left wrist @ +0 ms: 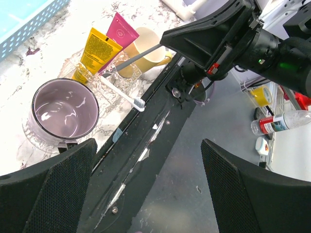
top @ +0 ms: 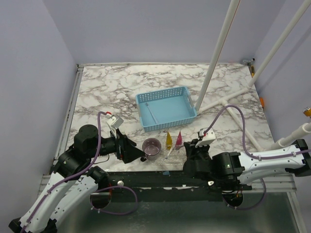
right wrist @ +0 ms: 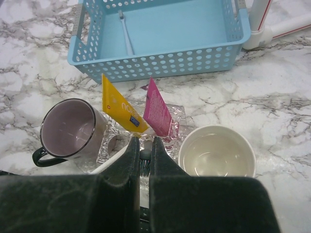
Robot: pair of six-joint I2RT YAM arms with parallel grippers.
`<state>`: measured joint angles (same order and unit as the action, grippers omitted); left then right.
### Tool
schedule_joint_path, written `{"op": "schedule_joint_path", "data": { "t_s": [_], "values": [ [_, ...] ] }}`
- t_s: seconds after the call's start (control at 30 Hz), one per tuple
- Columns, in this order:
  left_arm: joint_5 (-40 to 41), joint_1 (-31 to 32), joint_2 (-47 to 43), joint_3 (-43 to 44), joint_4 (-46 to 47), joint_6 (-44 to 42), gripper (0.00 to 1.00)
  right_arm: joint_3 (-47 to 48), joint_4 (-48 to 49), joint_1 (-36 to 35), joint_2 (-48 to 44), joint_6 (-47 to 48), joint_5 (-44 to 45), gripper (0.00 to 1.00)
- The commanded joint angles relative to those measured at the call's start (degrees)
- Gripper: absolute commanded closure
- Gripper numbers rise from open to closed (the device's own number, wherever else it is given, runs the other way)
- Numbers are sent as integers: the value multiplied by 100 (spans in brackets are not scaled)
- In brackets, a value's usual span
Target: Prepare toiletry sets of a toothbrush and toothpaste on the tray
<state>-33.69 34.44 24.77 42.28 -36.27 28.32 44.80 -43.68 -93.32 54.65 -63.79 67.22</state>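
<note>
The right hand is pinched together on a thin grey toothbrush. Its tip is aimed at the clear glass tray, apparently so it can join the tubes there. The left hand gapes wide and empty beside the purple mug, seemingly keeping clear.

On the tray, near the front edge of the worktop, 2 soft tapering tubes stand narrow end down and lean back: the yellow tube and the pink tube. 1 white toothbrush leans toward the tray's front, bristles up. A spare toothbrush lies in the blue basket.
</note>
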Motion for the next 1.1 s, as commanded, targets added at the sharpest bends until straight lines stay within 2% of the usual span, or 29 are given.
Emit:
{"op": "schedule_joint_path", "data": {
  "t_s": [0.0, 0.33, 0.47, 0.73, 0.87, 1.07],
  "values": [
    [54, -42, -30, 17, 6, 7, 13, -57, 37, -14, 165, -491, 549, 99],
    [46, -44, 8, -19, 67, 12, 13, -235, -159, -12, 229, -1011, 621, 99],
    [25, -48, 35, -27, 103, 20, 13, -296, -218, -12, 311, -1144, 592, 95],
    [25, -38, 15, -27, 103, 25, 13, -292, -329, -17, 581, -1399, 545, 95],
    [25, -42, 6, -27, 94, 25, 13, -208, -493, -12, 685, -1542, 558, 87],
    [16, -40, 13, -48, 111, 25, 13, -106, -679, -17, 731, -1645, 574, 67]
  ]
}}
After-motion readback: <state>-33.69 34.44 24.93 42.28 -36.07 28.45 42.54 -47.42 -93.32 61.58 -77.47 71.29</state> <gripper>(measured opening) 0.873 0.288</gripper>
